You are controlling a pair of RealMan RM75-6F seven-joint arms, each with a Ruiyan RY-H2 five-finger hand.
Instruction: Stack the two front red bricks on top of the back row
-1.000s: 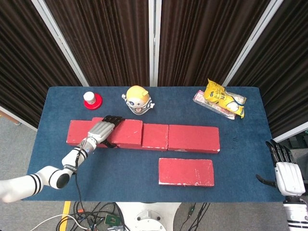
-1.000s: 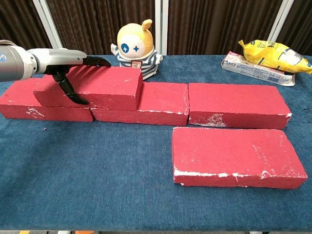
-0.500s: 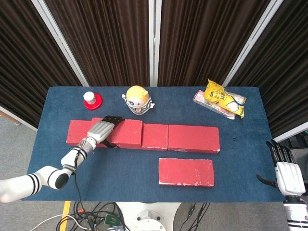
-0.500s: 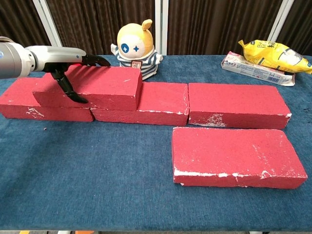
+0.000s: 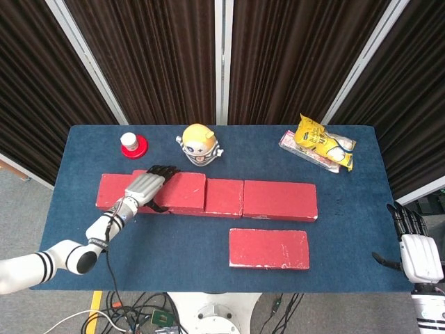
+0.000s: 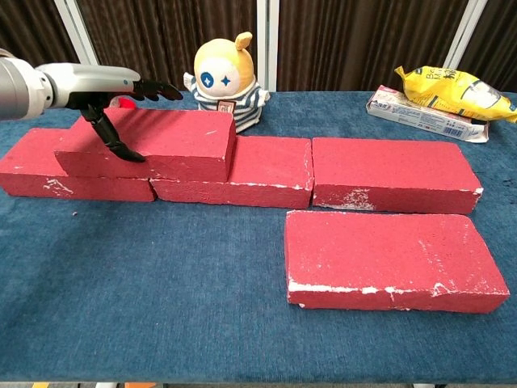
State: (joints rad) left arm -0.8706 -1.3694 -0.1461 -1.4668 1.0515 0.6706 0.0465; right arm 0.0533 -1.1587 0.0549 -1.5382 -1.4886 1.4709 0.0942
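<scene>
One red brick [image 6: 149, 144] already sits on top of the back row [image 6: 242, 174], straddling its left end and middle; the other front brick [image 6: 392, 259] lies flat on the blue table [image 6: 161, 291], just in front of the row's right end and not yet touched. I judge the first stacking step nearly done. My left hand [image 5: 144, 188] hovers over the stacked brick with fingers spread and extended, thumb reaching down its front face, gripping nothing. My right hand [image 5: 413, 252] hangs off the table's right edge, fingers apart and empty. Next I must reach that remaining brick and lift it onto the row.
</scene>
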